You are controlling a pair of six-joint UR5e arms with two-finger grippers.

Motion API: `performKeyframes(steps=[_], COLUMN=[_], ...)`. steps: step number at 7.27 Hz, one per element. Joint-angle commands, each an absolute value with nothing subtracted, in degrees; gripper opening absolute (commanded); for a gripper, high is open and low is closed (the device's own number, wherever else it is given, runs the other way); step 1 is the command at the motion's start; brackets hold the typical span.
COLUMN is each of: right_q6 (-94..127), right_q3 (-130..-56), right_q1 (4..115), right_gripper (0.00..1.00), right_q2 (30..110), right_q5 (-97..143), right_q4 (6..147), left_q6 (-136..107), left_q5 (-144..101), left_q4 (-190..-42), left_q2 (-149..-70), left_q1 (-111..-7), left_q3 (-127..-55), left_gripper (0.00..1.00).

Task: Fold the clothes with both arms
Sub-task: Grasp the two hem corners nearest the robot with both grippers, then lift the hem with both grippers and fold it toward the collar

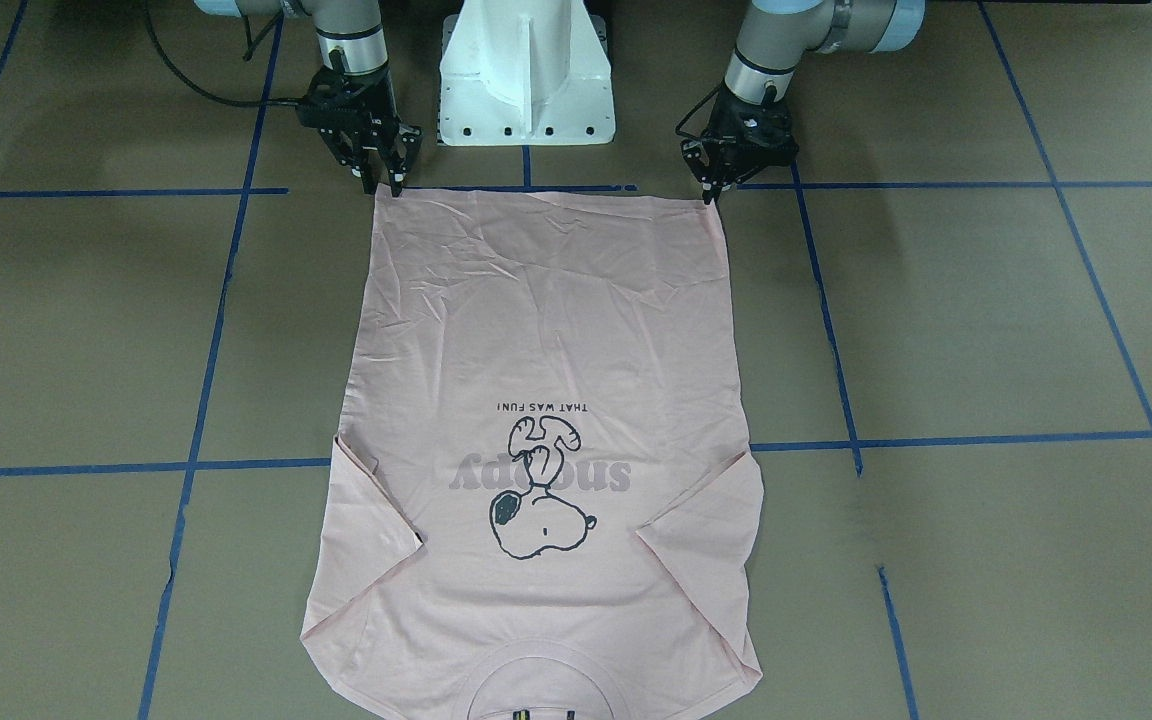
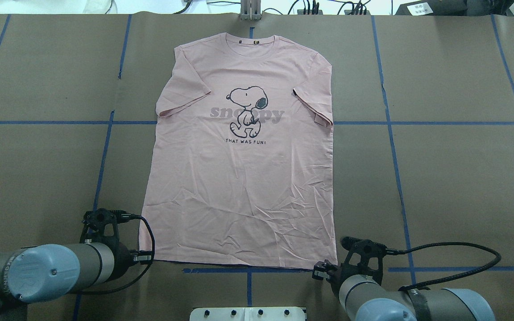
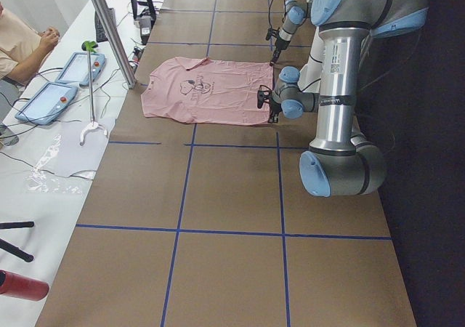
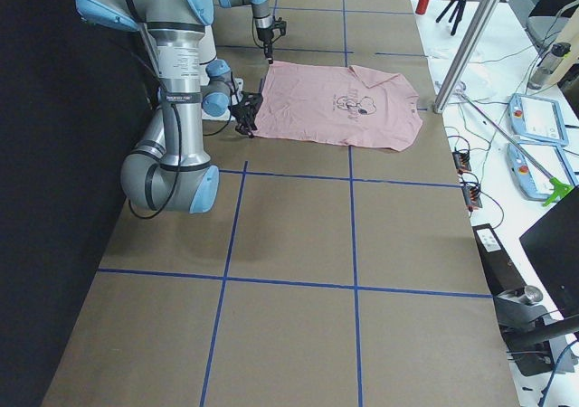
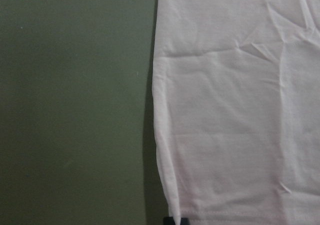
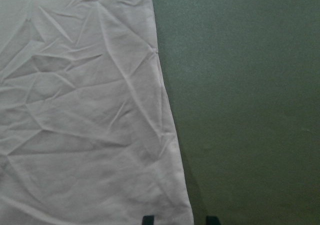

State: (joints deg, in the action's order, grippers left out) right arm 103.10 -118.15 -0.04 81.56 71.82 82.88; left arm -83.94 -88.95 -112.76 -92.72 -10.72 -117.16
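The pale pink T-shirt [image 1: 536, 330] lies flat and print side up on the brown table, its collar far from the robot and its hem [image 2: 239, 263] nearest it. My left gripper [image 1: 711, 195] is down at the hem's left corner. In the left wrist view its fingertips [image 5: 177, 221] show as two dark tips, shut on the corner of the T-shirt [image 5: 235, 110]. My right gripper [image 1: 383, 187] stands open at the other hem corner. In the right wrist view its two fingertips [image 6: 148, 219] straddle the edge of the cloth [image 6: 80, 110].
The white pedestal base [image 1: 526, 80] stands between the arms at the near table edge. Blue tape lines [image 2: 391, 122] grid the brown surface. A metal post [image 3: 109, 29] rises beyond the collar. Tablets [image 3: 43, 102] and a seated person [image 3: 22, 43] are past the far edge.
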Motion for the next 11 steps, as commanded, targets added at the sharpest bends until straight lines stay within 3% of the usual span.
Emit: performKeyframes(steps=[1,2,5,6,8,9,10,11], right_q6=[103.10,103.01,102.49,102.13,98.81,98.70,98.79,98.79], right_q3=[-118.21,-118.21,-119.17,-122.83,-134.49,-143.44,-155.01,-160.00], right_q1=[-0.09,-0.09,0.43,0.70,1.58,1.58,1.32,1.84], right_gripper=[0.21,0.00,0.00,0.00,0.00,0.00,0.00,0.00], right_q2=[81.65,81.65,81.74,83.48,90.31,91.83,90.98,87.49], right_q5=[71.72,71.72,71.98,72.42,72.95,75.39,80.28,84.68], right_q4=[82.88,82.88,82.88,82.88,83.14,90.11,102.27,108.66], left_q6=[-83.94,-83.94,-83.94,-82.80,-80.60,-80.25,-80.24,-80.42], left_q5=[-89.03,-88.95,-89.12,-89.90,-94.81,-98.31,-101.48,-104.65], left_q4=[-112.76,-112.76,-112.76,-111.89,-98.35,-88.34,-78.24,-70.83], left_q2=[-92.72,-92.81,-92.90,-92.03,-92.98,-95.42,-100.32,-105.68], left_q1=[-10.72,-10.72,-10.81,-11.51,-11.86,-12.82,-14.40,-16.50], left_q3=[-117.16,-117.16,-117.94,-121.26,-134.30,-142.82,-150.57,-155.86], left_gripper=[0.00,0.00,0.00,0.00,0.00,0.00,0.00,0.00])
